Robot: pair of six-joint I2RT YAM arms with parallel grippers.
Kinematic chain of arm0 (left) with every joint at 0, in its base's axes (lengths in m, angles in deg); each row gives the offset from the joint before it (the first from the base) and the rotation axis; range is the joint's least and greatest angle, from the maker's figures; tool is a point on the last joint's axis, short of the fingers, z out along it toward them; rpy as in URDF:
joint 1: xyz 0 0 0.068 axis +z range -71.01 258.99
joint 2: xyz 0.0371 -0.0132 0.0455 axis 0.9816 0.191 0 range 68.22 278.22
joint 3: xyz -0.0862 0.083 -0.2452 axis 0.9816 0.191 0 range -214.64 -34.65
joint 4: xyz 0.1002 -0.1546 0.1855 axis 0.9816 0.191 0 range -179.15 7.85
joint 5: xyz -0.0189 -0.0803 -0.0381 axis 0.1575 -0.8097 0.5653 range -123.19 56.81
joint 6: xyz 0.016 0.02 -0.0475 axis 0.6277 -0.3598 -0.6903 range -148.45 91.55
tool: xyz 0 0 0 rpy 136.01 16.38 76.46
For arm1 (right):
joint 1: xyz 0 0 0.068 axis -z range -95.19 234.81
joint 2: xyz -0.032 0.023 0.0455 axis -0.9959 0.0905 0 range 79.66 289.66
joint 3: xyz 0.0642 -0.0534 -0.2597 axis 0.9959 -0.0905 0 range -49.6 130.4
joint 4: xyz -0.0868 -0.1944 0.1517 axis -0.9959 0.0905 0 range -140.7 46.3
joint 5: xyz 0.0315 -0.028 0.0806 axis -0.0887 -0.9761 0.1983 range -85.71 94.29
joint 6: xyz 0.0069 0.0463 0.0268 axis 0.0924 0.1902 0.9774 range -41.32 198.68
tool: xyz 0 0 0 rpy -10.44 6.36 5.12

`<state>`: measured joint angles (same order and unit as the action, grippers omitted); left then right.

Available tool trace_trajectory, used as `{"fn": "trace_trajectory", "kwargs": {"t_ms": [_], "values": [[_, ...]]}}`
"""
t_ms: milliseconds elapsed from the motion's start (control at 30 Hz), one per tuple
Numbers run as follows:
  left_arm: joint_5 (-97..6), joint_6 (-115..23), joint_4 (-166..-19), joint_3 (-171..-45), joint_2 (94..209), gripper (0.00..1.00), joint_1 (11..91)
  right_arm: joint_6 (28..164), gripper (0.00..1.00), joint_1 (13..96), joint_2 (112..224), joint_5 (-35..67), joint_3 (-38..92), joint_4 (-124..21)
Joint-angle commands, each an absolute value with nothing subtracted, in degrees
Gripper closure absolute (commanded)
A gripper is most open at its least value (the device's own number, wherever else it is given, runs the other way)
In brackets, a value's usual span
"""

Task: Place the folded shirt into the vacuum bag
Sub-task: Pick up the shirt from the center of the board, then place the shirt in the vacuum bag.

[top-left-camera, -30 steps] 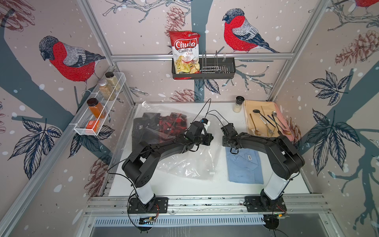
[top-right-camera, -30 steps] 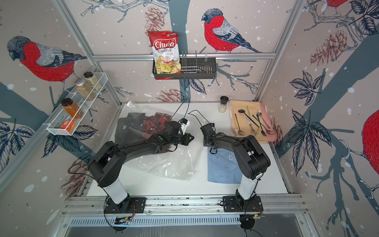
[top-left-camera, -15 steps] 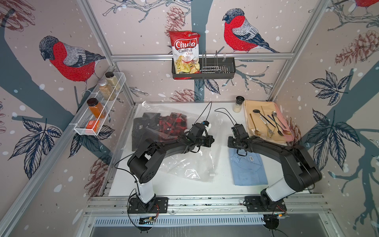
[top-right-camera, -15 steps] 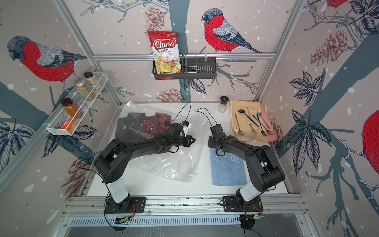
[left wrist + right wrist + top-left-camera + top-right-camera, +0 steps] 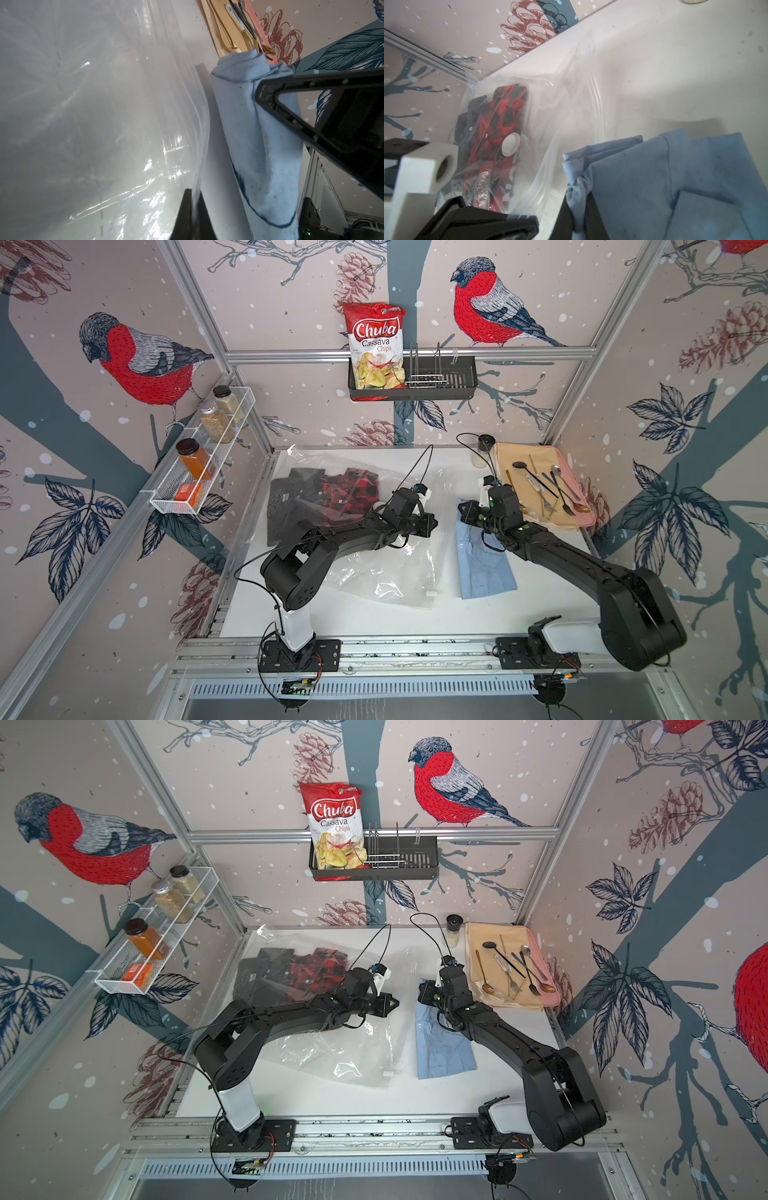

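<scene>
The folded shirt [image 5: 484, 568] [image 5: 442, 1052] is light blue and is right of centre, its far end lifted off the white table. My right gripper [image 5: 463, 510] [image 5: 422, 994] [image 5: 579, 199] is shut on a bunched fold at the shirt's [image 5: 675, 176] far left corner. The vacuum bag [image 5: 395, 572] [image 5: 357, 1052] [image 5: 560, 114] lies left of the shirt, clear and crinkly. My left gripper [image 5: 430, 524] [image 5: 392, 1004] [image 5: 194, 193] is shut on the bag's [image 5: 104, 104] zip edge, next to the shirt [image 5: 259, 135]. Folded red-plaid and dark clothes [image 5: 328, 493] sit inside the bag under the round white valve [image 5: 510, 144]. The white slider clip [image 5: 431, 594] is at the bag's near corner.
A beige mat with cutlery [image 5: 540, 489] lies at the back right, close behind my right wrist. A small jar [image 5: 482, 450] stands by the back wall. A black rack with a chips bag [image 5: 376, 348] hangs on the back wall, and a wire spice shelf [image 5: 199, 464] on the left wall.
My right arm has swung out to the right and its gripper has shut on the shirt's far corner. The left gripper has kept its hold on the bag's edge.
</scene>
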<state>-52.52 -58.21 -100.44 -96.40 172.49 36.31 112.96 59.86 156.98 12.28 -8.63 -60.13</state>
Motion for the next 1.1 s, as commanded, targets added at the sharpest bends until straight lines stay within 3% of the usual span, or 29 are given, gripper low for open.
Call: {"fn": "trace_trajectory", "kwargs": {"t_ms": [0,567,1067], "values": [[-52.6,-58.42,-101.72,-97.03,172.29,1.0,36.1,118.2,1.0,58.58,158.04,14.17,-9.59,-70.96],[-56.89,-63.78,-109.12,-92.86,165.06,1.0,35.92,125.91,1.0,60.72,178.39,19.17,-9.19,-85.47],[-55.3,-64.04,-111.54,-90.8,167.81,1.0,33.9,133.58,1.0,59.78,181.79,24.14,-4.46,-86.03]]}}
